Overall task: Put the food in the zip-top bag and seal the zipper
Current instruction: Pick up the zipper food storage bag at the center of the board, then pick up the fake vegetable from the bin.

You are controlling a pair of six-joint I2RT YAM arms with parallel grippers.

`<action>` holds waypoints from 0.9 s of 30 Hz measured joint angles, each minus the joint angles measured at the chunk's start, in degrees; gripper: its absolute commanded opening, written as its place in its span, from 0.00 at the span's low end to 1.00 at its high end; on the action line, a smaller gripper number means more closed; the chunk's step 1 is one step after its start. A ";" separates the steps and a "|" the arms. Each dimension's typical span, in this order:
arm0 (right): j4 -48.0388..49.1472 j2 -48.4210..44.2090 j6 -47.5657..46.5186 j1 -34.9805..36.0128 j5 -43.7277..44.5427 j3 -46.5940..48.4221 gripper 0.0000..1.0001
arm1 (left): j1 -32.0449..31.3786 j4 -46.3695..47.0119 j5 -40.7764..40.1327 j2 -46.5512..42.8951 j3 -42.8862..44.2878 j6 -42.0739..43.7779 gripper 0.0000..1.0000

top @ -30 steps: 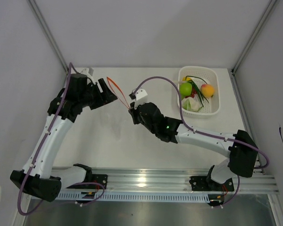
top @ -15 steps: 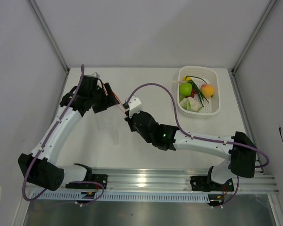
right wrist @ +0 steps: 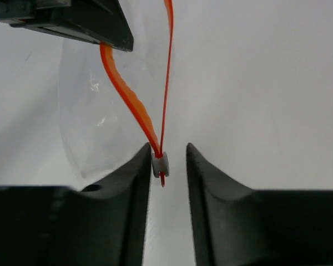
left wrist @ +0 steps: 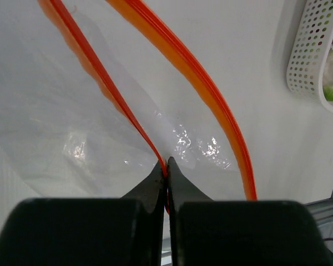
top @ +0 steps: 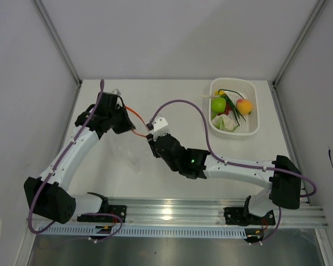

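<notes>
My left claw: clenched on zipper, drawn closer.
Right claw: released, seemingly astride it.
Bag: gaping, loadable (food at 2 o'clock).

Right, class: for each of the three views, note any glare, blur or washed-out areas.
Top external: evenly lit, glare on the rail. Left wrist: bright glints on the bag, basket cut off at the right edge. Right wrist: clear bag nearly washes out against the white table.
</notes>
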 measured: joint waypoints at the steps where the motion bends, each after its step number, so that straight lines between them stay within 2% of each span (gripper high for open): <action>1: -1.40 0.00 1.01 -0.02 0.44 0.17 0.52 | -0.02 0.31 0.44 -0.02 -0.11 0.61 0.01; 4: -6.38 -0.07 4.22 -0.46 1.11 1.14 0.66 | -0.04 1.31 1.97 -0.17 -0.52 2.38 0.01; 8: -12.81 -2.45 8.44 -1.51 0.66 1.49 0.68 | -0.11 2.19 4.28 -1.29 -1.75 4.35 0.01; 9: -14.03 -3.41 9.60 -2.08 0.26 1.49 0.71 | -0.13 2.29 5.07 -1.68 -1.95 4.83 0.01; 10: -15.39 -4.81 11.15 -2.97 -0.26 1.49 0.80 | -0.17 2.38 5.79 -2.05 -2.01 5.29 0.01; 13: -19.28 -10.05 16.13 -9.70 -3.50 1.40 0.81 | -0.42 3.02 8.09 -2.64 -2.01 5.99 0.01; 19: -22.58 -17.31 20.48 -30.82 -8.92 0.46 0.80 | -0.63 4.00 11.98 -2.64 -2.86 6.73 0.00; 23: -21.90 -15.45 20.63 -41.22 -13.44 0.46 0.72 | -1.27 5.77 13.51 -2.43 -4.07 6.71 0.01; 27: -18.99 -8.00 23.82 -48.57 -15.43 1.60 0.73 | -1.84 7.06 14.40 -2.03 -4.24 6.67 0.01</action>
